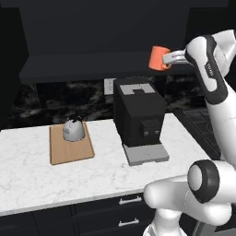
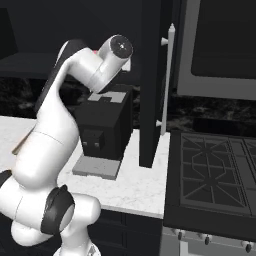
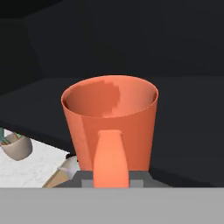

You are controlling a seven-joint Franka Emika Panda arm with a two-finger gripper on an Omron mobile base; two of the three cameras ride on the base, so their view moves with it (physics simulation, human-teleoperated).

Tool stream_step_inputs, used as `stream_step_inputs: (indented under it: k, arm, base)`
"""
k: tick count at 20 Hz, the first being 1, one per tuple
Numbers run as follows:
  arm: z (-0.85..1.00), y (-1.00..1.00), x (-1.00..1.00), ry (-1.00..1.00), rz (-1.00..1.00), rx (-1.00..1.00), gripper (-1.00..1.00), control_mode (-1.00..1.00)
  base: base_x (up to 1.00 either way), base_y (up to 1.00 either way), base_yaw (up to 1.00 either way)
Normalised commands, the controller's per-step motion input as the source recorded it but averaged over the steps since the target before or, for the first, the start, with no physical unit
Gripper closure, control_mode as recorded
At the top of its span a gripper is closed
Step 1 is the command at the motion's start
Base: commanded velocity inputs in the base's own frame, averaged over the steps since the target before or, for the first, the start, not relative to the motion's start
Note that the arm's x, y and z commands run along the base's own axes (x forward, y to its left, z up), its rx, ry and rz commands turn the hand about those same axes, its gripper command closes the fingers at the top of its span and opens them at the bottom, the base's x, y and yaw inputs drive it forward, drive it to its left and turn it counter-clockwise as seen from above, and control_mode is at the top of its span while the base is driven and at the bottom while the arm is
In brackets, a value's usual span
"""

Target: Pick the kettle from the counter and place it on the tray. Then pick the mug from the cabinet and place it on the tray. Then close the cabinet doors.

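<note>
Upper right of the left base view, the fingers [image 1: 167,60] are clenched on the mug [image 1: 159,58] by its handle. Judging ahead, carry it level down to the tray [image 1: 70,150] on the bench [image 1: 27,170], landing beside the kettle [image 1: 73,130], not against it.

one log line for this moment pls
kettle: on tray | mug: at cabinet shelf, handle in gripper | doors: open | next: mug to tray

dark marble backsplash [image 1: 69,99], black stove [image 2: 215,170]
</note>
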Motion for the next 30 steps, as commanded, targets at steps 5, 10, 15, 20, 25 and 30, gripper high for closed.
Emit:
stream_step_inputs:
  k: [5,10,15,20,25,30]
  arm:
    - [0.02,0.59,-0.97,0.0,0.0,-0.01,1.0,-1.0]
    - [-0.1,0.85,-0.89,0.0,0.0,-0.05,1.0,-1.0]
    - [-0.35,0.99,-0.69,0.0,0.0,-0.08,1.0,-1.0]
    - [-0.53,1.0,-0.38,0.05,0.0,-0.16,1.0,-1.0]
    - [-0.66,1.0,-0.19,0.11,-0.04,-0.21,1.0,-1.0]
    - [-0.85,0.98,0.07,0.17,-0.19,-0.11,1.0,-1.0]
  base:
    - [0.0,0.0,0.0]
    - [0.0,0.0,0.0]
    - [0.0,0.0,0.0]
    - [0.0,0.0,0.0]
    - [0.0,0.0,0.0]
    - [0.0,0.0,0.0]
